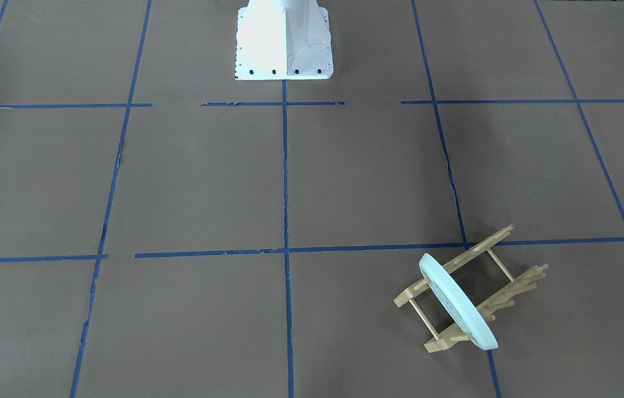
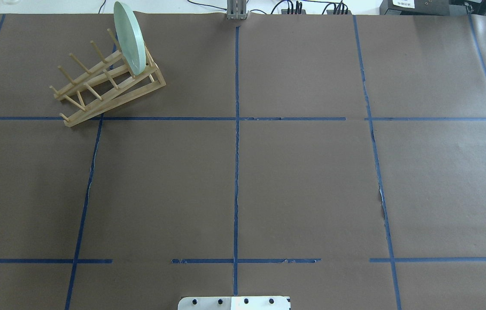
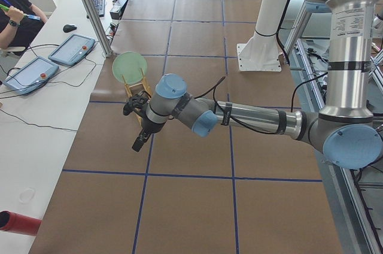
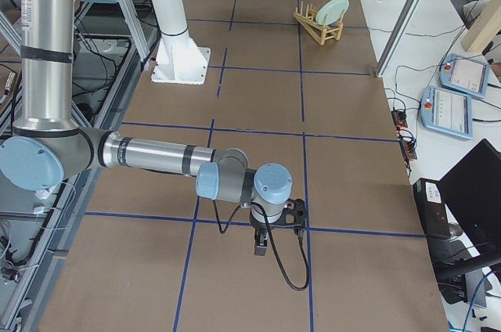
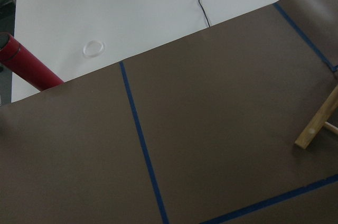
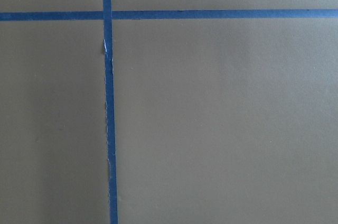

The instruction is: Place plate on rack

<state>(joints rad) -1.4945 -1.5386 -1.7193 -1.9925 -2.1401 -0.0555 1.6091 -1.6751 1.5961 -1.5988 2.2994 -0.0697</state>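
Plate [image 2: 130,38] stands on edge in the rack [image 2: 109,92], seated across the 2 rails between pegs at the rack's end farthest from the robot. It is close to upright, its face turned along the rack's length. The rack's long axis runs diagonally across the blue tape grid of the table [image 2: 303,181], in the far corner on the robot's left. Left gripper [image 3: 137,144] hangs above the table near the rack and touches nothing; right gripper [image 4: 261,247] hangs well apart from both. Jaw state of either cannot be told from these views.
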